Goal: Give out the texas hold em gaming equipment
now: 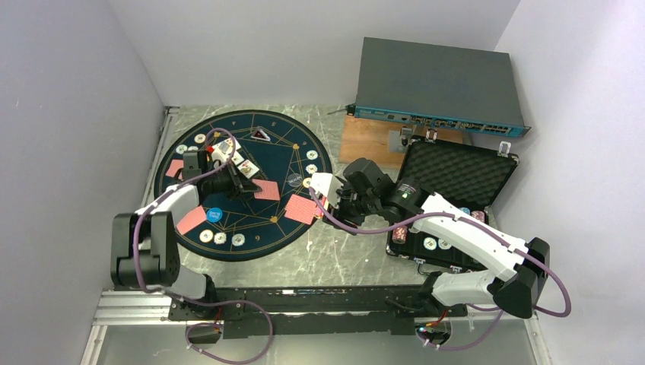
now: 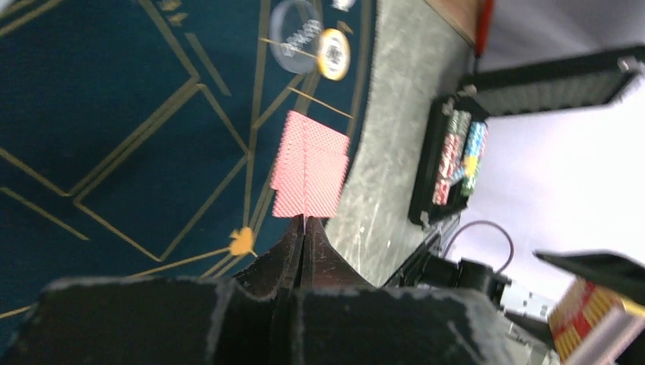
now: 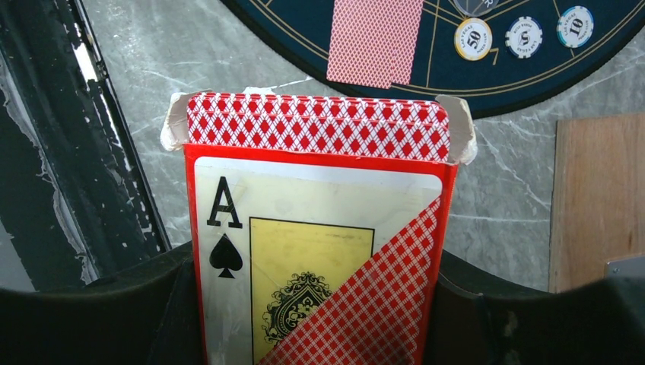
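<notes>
Right end effector (image 1: 325,192) is clamped on the open card box (image 3: 319,228), red-patterned lid flap poking out, just right of the mat (image 1: 285,156). Left end effector (image 2: 304,228) is pinched together over the mat's left side. Card pairs (image 2: 309,163) and chips (image 3: 473,38) lie on the mat.

White-black arms (image 1: 471,236), purple cables (image 1: 365,230)

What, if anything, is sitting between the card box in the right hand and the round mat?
Nothing visible. The right hand grips the card box, and only a strip of table separates it from the mat. Two red-backed cards lie flat across the mat's edge ahead, likely too low to block.
</notes>
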Action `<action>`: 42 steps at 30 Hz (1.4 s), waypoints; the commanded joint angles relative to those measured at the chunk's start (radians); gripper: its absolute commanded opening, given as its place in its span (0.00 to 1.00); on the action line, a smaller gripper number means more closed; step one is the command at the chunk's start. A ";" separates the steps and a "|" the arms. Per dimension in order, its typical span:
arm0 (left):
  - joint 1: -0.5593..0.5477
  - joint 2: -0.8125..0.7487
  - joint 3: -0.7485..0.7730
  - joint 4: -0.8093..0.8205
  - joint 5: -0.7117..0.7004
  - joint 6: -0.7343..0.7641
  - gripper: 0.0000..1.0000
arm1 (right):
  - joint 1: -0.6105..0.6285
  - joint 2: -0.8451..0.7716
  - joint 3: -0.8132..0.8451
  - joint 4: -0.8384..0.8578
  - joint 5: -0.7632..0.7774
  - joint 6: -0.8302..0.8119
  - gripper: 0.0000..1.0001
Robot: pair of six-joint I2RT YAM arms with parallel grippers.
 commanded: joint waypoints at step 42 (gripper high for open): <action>-0.274 -0.172 0.067 -0.038 0.193 -0.007 0.83 | 0.004 0.000 0.021 0.079 -0.027 -0.005 0.00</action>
